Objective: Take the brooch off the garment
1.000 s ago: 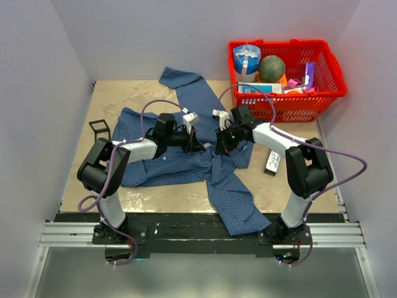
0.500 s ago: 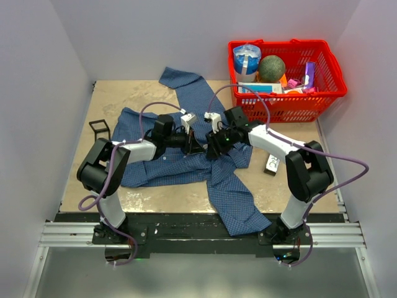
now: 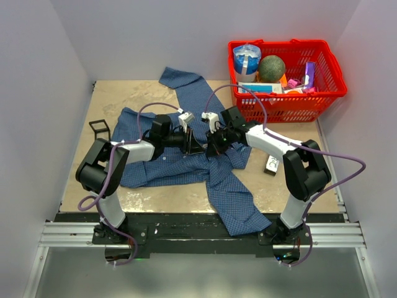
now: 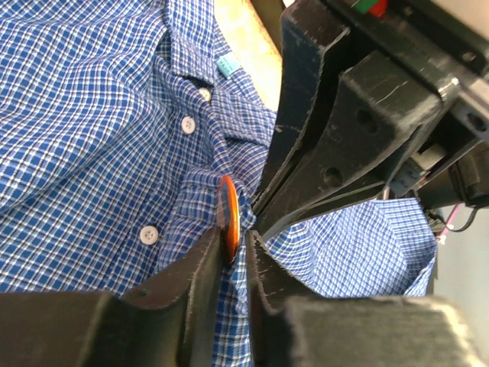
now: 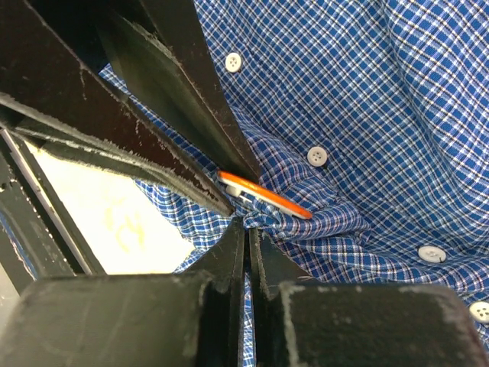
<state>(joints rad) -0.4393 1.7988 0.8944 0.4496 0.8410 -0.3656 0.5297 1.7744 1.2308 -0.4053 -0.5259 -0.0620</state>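
The garment [image 3: 180, 162], a blue checked shirt, lies spread across the table. The brooch [image 4: 228, 214] is an orange disc seen edge-on, pinned in a raised fold near the white buttons. My left gripper [image 4: 233, 241] is opening around the brooch together with a bit of fabric. My right gripper [image 5: 246, 225] is shut on the shirt fold [image 5: 328, 222] just below the brooch [image 5: 267, 197], tip to tip with the left fingers [image 5: 176, 153]. In the top view both grippers [image 3: 197, 146] [image 3: 209, 148] meet over the shirt's middle, and the brooch is hidden there.
A red basket [image 3: 329, 93] full of items stands at the back right. A small black frame [image 3: 99, 130] lies at the left edge of the shirt. A small black-and-white object [image 3: 272, 163] lies right of the shirt. Walls enclose three sides.
My right gripper has moved left across the shirt until it meets my left gripper. The left arm has barely moved.
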